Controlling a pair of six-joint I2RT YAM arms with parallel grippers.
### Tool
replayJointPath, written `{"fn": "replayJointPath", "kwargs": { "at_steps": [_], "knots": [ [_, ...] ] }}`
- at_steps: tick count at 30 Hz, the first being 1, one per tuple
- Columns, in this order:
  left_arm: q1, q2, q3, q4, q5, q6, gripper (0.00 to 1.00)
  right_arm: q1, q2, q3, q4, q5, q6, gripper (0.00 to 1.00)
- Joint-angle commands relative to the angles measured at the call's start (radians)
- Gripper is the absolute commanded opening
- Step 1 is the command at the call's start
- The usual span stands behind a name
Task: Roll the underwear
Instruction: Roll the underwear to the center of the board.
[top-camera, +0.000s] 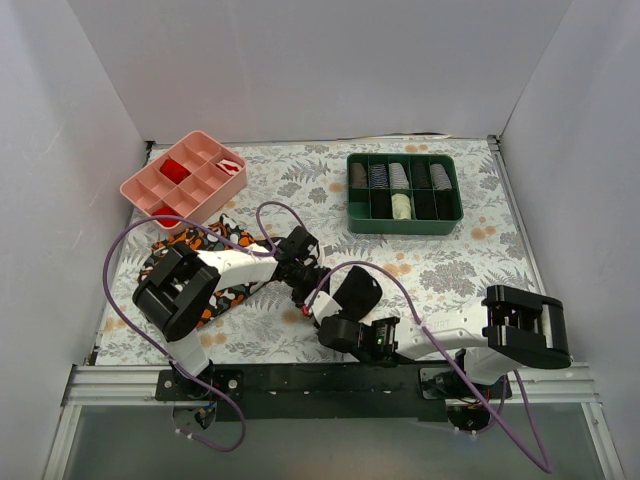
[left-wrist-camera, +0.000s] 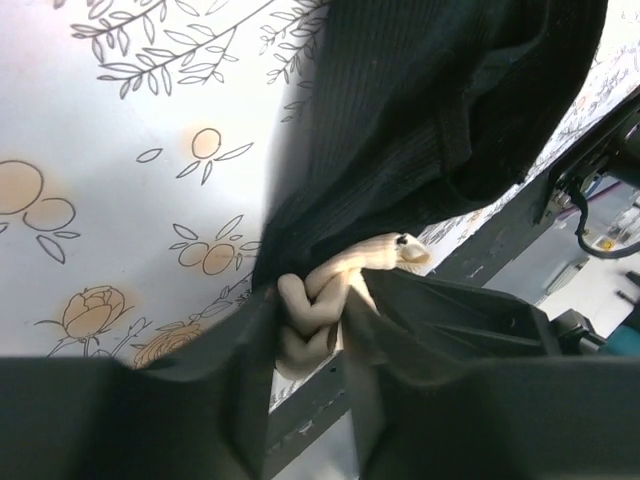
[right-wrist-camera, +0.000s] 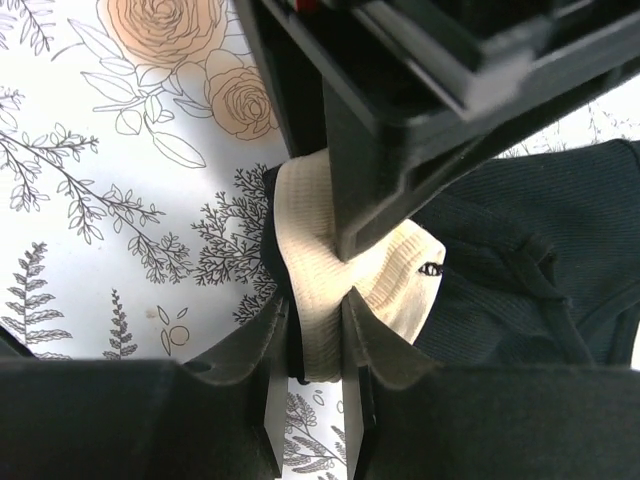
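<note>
Both arms met over the underwear (top-camera: 357, 292) at the front-centre of the flower-printed table (top-camera: 450, 265), just ahead of the arm bases. The left gripper (left-wrist-camera: 312, 335) was closed on a twisted bunch of the cream waistband (left-wrist-camera: 340, 278), with black ribbed fabric spreading away from the pinch. The right gripper (right-wrist-camera: 315, 345) was clamped on the same band just beside it, and the two sets of fingers were almost touching.

The garment looked light, soft and limp, likely to sag and crumple wherever it was not supported. The ribbed knit seemed grippy rather than slick. The thicker waistband offered the firmest hold, though a tidy roll would probably want the two holds set apart along it, not bunched at one spot.

Room was tight on the left, where the orange, black and white patterned cloth (top-camera: 215, 238) lay under the left arm, close to the garment. The black front rail (top-camera: 300, 380) sat close behind the grippers, and a purple cable (top-camera: 115, 290) looped near them. Open tabletop lay to the right and toward the back, and both the pink tray (top-camera: 135, 190) and the green tray (top-camera: 403, 227) stood well clear.
</note>
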Motion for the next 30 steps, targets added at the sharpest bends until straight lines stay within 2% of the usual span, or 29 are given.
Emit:
{"fn": "replayJointPath", "kwargs": {
  "at_steps": [1,2,4,6,10,17,23,26,27,30],
  "knots": [
    [0.019,-0.053,0.030,-0.008,-0.070,-0.004,0.35,0.005,-0.003,-0.086,-0.052,-0.130,0.142,0.13],
    [0.024,-0.062,0.036,-0.008,-0.082,-0.007,0.46,0.005,-0.013,-0.097,-0.051,-0.135,0.158,0.12],
    [0.041,-0.090,0.041,-0.006,-0.108,-0.015,0.47,0.001,-0.042,-0.129,0.014,-0.152,0.199,0.11],
    [0.058,-0.106,0.050,-0.008,-0.123,-0.019,0.55,-0.010,-0.065,-0.147,0.032,-0.175,0.234,0.11],
    [0.082,-0.157,0.041,0.004,-0.177,-0.041,0.61,-0.045,-0.141,-0.227,0.127,-0.250,0.284,0.09],
    [0.096,-0.185,0.001,0.038,-0.200,-0.064,0.62,-0.157,-0.386,-0.455,0.299,-0.365,0.432,0.04],
    [0.096,-0.194,-0.045,0.136,-0.088,-0.056,0.61,-0.297,-0.587,-0.584,0.336,-0.489,0.544,0.02],
    [0.096,-0.199,-0.080,0.193,-0.029,-0.055,0.61,-0.395,-0.630,-0.612,0.322,-0.575,0.619,0.01],
    [0.096,-0.202,-0.091,0.207,-0.019,-0.056,0.61,-0.419,-0.632,-0.656,0.308,-0.589,0.629,0.01],
    [0.096,-0.215,-0.122,0.236,-0.015,-0.071,0.60,-0.486,-0.613,-0.655,0.295,-0.684,0.637,0.01]
  ]
}}
